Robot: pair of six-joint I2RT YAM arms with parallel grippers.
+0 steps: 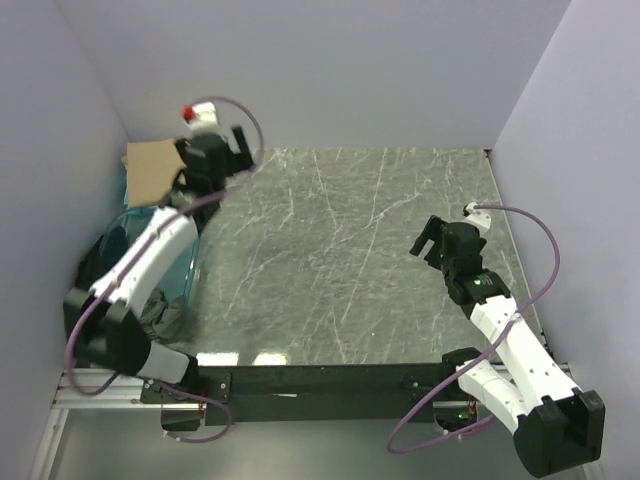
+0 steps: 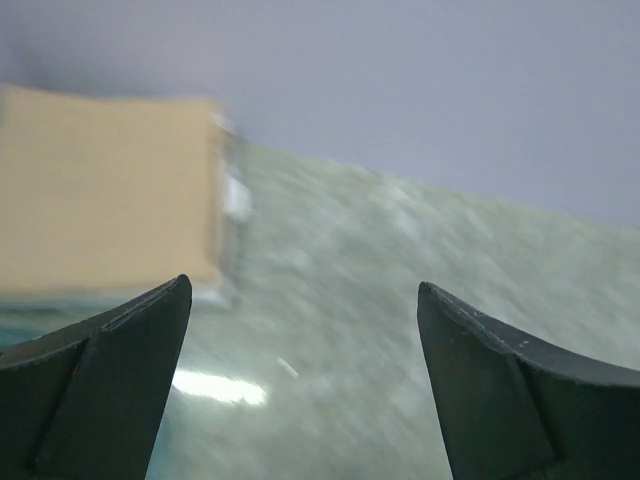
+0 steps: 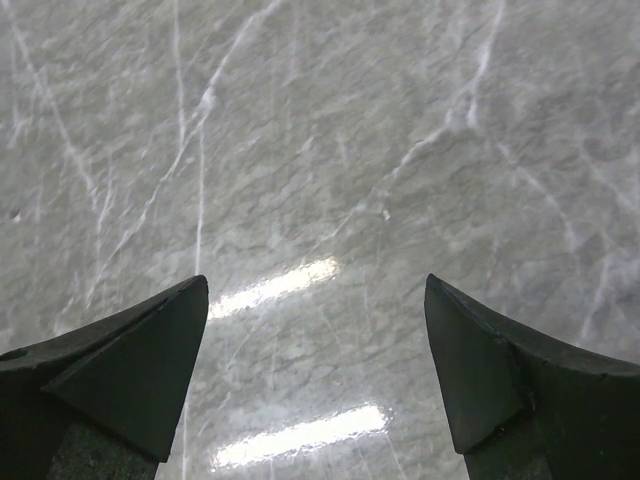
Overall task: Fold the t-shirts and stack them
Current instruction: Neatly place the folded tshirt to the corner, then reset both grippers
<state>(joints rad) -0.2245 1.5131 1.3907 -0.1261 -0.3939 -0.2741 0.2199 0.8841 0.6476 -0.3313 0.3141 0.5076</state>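
A flat tan piece (image 1: 150, 170), a folded shirt or a board I cannot tell which, lies at the far left on a stack just behind a teal translucent bin (image 1: 192, 262). It shows blurred in the left wrist view (image 2: 100, 190). Dark grey cloth (image 1: 163, 317) is bunched at the bin's near end. My left gripper (image 1: 232, 152) is open and empty, just right of the tan piece, over bare marble (image 2: 305, 290). My right gripper (image 1: 428, 240) is open and empty above the marble table at the right (image 3: 315, 285). No shirt lies elsewhere on the table top.
The marble table (image 1: 340, 250) is walled in by pale walls at the back and both sides. The bin fills the left edge beside my left arm. A black rail (image 1: 320, 382) runs along the near edge between the arm bases.
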